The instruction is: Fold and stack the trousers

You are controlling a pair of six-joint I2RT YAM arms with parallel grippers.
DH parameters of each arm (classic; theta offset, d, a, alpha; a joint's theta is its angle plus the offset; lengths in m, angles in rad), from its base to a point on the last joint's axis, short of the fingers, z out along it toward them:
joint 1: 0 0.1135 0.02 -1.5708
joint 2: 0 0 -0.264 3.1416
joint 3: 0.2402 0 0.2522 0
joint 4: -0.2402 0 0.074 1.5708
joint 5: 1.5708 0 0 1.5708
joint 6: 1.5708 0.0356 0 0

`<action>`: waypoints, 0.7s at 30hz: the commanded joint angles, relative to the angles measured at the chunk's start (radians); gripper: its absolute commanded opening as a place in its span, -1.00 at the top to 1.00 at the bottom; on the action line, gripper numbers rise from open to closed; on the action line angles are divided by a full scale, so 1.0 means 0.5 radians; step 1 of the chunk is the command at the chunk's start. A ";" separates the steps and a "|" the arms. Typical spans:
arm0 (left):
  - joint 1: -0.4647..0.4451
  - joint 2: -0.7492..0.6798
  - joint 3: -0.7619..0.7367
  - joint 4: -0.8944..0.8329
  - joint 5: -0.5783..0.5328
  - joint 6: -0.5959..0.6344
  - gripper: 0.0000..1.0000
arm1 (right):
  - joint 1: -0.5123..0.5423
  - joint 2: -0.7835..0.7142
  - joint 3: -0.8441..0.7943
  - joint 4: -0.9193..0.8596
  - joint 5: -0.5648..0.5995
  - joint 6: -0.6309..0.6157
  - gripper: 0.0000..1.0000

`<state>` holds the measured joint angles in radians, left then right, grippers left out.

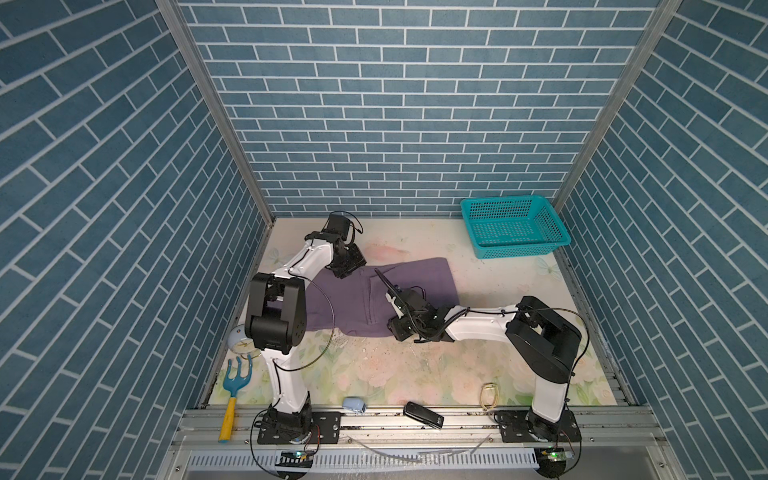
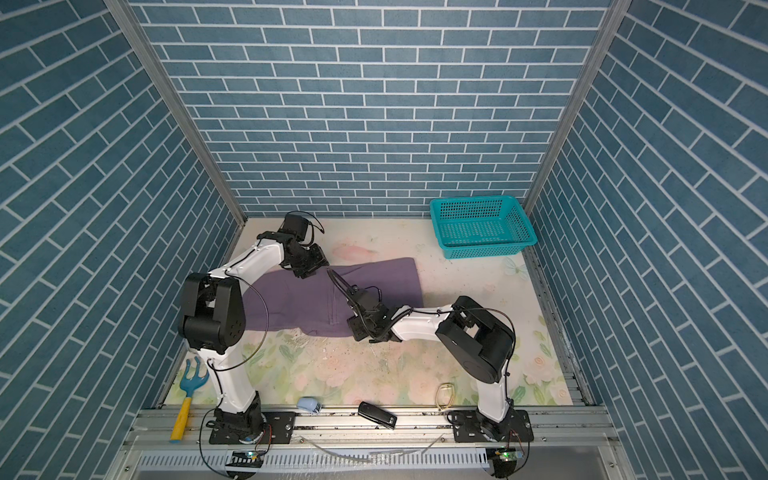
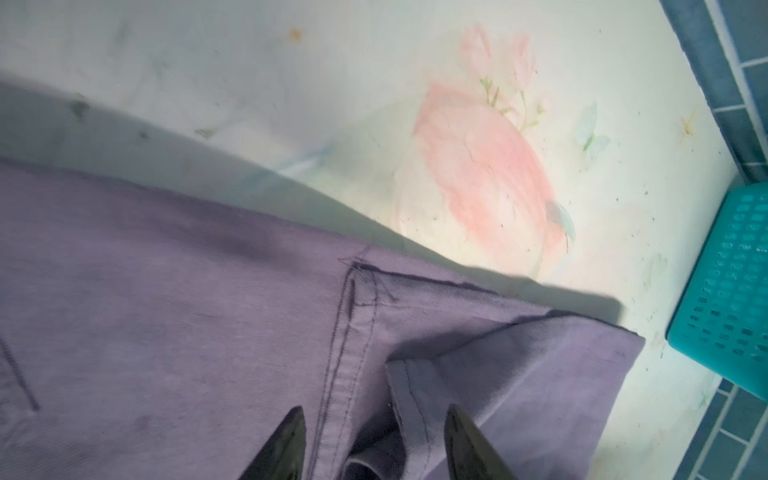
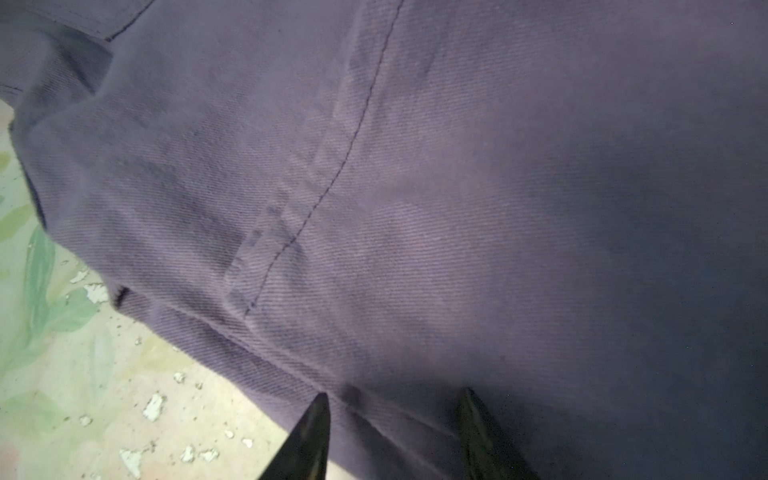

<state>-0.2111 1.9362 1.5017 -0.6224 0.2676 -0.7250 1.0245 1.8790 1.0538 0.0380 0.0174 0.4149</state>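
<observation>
The muted purple trousers [image 1: 345,303] [image 2: 299,299] lie folded flat across the middle of the flowered table. My left gripper [image 1: 347,272] [image 2: 305,272] hovers at their far edge. In the left wrist view it [image 3: 376,415] is open, with a loose stitched hem flap [image 3: 409,399] lying between the spread fingertips. My right gripper [image 1: 395,330] [image 2: 357,332] is at the near edge of the trousers. The right wrist view shows it [image 4: 395,397] open, its tips resting apart on the cloth [image 4: 457,208], gripping nothing.
A teal basket [image 1: 498,201] [image 2: 478,199] [image 3: 727,270] stands empty at the back right corner. Along the front edge lie a blue and yellow rake [image 1: 232,390], a pale blue toy [image 1: 354,405], a black device [image 1: 423,414] and a thin loop [image 1: 490,395]. Brick-pattern walls enclose three sides.
</observation>
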 commanded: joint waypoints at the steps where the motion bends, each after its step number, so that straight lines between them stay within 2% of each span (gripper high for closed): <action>1: -0.084 0.086 0.000 0.053 0.081 -0.001 -0.08 | -0.006 -0.009 -0.040 -0.014 -0.050 0.042 0.00; 12: -0.215 0.293 0.024 0.116 0.127 -0.084 -0.03 | -0.006 -0.012 -0.041 0.000 -0.032 0.054 0.00; 14: -0.219 0.301 0.020 0.142 0.134 -0.107 0.16 | -0.007 -0.015 -0.044 -0.004 -0.029 0.051 0.01; 16: -0.216 0.303 0.033 0.149 0.124 -0.112 0.53 | -0.006 -0.018 -0.052 -0.006 -0.027 0.049 0.01; 18: -0.215 0.302 0.094 0.108 0.093 -0.100 0.76 | -0.008 -0.021 -0.059 -0.016 -0.028 0.047 0.01; 21: -0.216 0.312 0.277 -0.039 0.003 -0.013 0.83 | -0.006 -0.033 -0.082 -0.012 -0.011 0.048 0.02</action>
<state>-0.3183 2.0846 1.5623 -0.5934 0.3122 -0.7662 1.0225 1.8790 1.0512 0.0399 0.0078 0.4152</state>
